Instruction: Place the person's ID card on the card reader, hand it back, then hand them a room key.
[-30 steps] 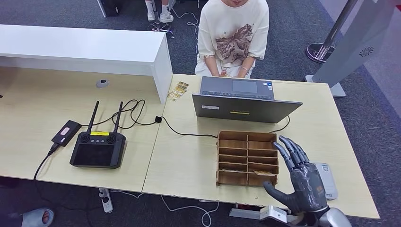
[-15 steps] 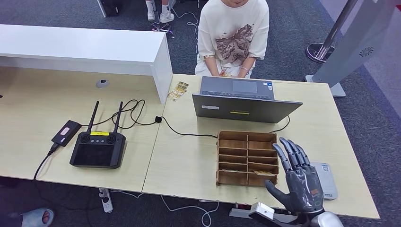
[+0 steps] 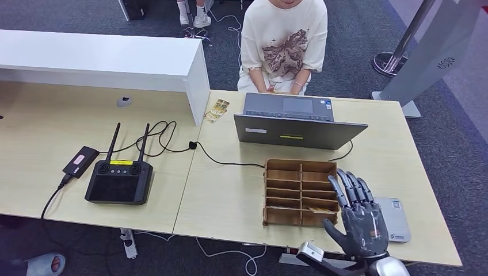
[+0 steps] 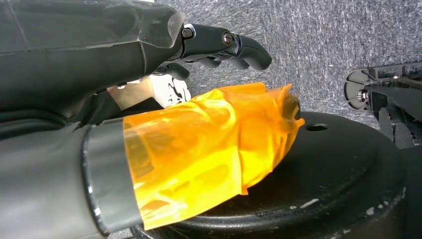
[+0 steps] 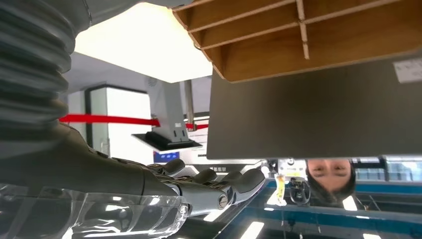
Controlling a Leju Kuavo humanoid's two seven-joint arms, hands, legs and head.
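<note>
Light wood desk (image 3: 230, 195) w/ a raised white counter (image 3: 103, 57) at its far left; a person in a cream printed T-shirt (image 3: 283, 43) sits on the far side, hands together at the desk edge. Grey laptop (image 3: 296, 122) stands open facing the person, its lid back toward the robot. Just nearer, a wooden compartment tray (image 3: 300, 191) lies flat. Black controller w/ two antennas (image 3: 119, 178) sits on the desk's left part, a small black device (image 3: 80, 161) beside it, cables trailing between. Robot's right hand (image 3: 361, 221) hovers at the near edge, fingers spread and straight, holding nothing, betw. the tray and the grey card reader (image 3: 396, 218), partly covering the reader's left side. Left hand (image 4: 199, 45) hangs over grey carpet, fingers loosely extended, nothing in it. ID card, room key: can't tell where.
</note>
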